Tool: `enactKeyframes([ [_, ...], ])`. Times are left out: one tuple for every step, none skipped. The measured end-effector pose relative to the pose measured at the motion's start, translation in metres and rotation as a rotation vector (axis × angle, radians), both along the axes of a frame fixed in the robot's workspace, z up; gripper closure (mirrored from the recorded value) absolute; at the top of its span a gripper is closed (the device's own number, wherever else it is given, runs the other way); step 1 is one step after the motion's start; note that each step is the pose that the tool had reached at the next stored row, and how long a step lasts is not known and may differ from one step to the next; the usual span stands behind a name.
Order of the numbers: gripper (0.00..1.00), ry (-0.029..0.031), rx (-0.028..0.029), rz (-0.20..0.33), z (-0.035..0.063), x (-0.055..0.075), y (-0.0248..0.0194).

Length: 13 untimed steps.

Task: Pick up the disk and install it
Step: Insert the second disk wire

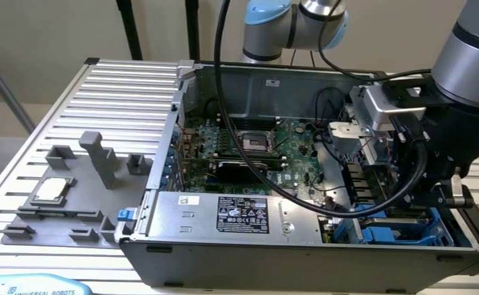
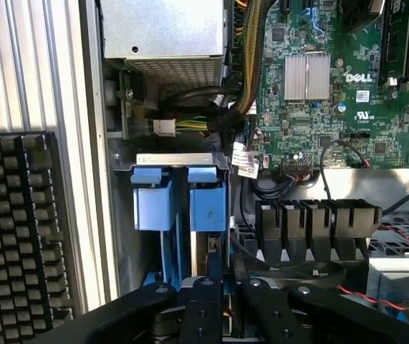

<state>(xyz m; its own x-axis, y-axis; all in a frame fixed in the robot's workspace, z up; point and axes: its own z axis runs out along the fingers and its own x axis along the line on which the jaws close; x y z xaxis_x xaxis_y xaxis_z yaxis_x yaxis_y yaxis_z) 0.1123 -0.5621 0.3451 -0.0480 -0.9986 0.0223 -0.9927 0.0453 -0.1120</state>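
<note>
The disk (image 2: 208,209) is seen edge-on in the wrist view. Its bright blue carrier stands upright in the drive bay at the corner of the open computer case. My gripper (image 2: 222,299) is directly over it, and its black fingers (image 2: 203,309) are closed on the disk's near end. In the exterior view the arm's wrist and gripper (image 1: 438,195) reach down into the case at the exterior view's right. Blue carrier plastic (image 1: 384,234) shows in the bay below them. The disk's label is hidden.
A second blue carrier tab (image 2: 152,204) sits close beside the disk. The grey power supply box (image 1: 231,214), the motherboard (image 1: 248,147) and thick black cables (image 1: 305,190) crowd the case. A small silver chip (image 1: 52,189) lies on a grey fixture outside the case.
</note>
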Motion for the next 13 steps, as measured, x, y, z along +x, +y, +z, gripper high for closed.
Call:
enactKeyframes([
  [0.84, 0.0, -0.0009, 0.0, -0.0004, 0.0, 0.0],
  [0.84, 0.0, -0.0025, 0.0, -0.0007, 0.0, -0.0001],
  [0.84, 0.0, -0.0041, 0.0, -0.001, 0.0, -0.0001],
  [0.84, 0.0, -0.0062, 0.0, -0.0014, 0.0, -0.0001],
  [0.84, 0.0, -0.0082, 0.0, -0.0017, 0.0, -0.0002],
  [0.84, 0.0, -0.0106, 0.0, -0.0022, 0.0, -0.0002],
  [0.84, 0.0, -0.0125, 0.0, -0.0024, 0.0, -0.0002],
  [0.84, -0.0001, -0.0143, 0.0, -0.0028, 0.0, -0.0002],
  [0.84, -0.0002, -0.0155, 0.0, -0.0031, 0.0, -0.0002],
  [0.84, -0.0003, -0.0164, 0.0, -0.0034, 0.0, -0.0002],
  [0.84, -0.0005, -0.0172, 0.0, -0.0037, 0.0, -0.0002],
  [0.84, -0.0008, -0.0178, 0.0, -0.004, 0.0, -0.0002],
  [0.84, -0.0012, -0.0185, 0.0, -0.0041, 0.0, -0.0002],
])
